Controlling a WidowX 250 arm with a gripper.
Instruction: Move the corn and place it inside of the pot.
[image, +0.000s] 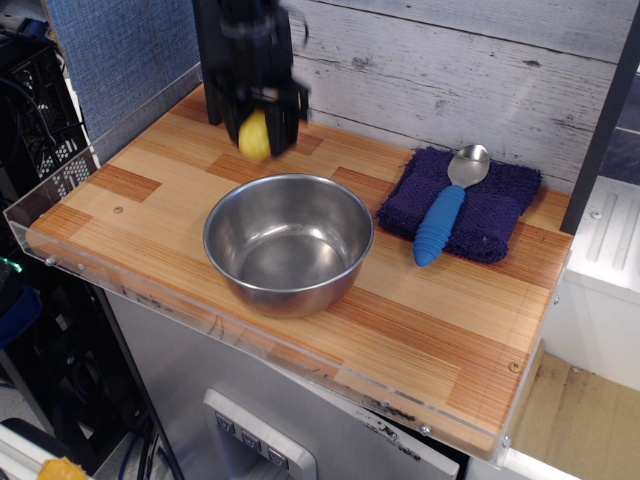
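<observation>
Only view: the pick-up looks done. The corn (254, 135) is clamped between the dark fingers (256, 128) and seems clear of the desk (420, 310), though motion blur makes the gap hard to judge. It shows as a yellow lump poking out below the fingertips. What remains is the carry and the drop: the pot (288, 240) stands empty on the desk, at about 5 o'clock from the corn, near but apart.
</observation>
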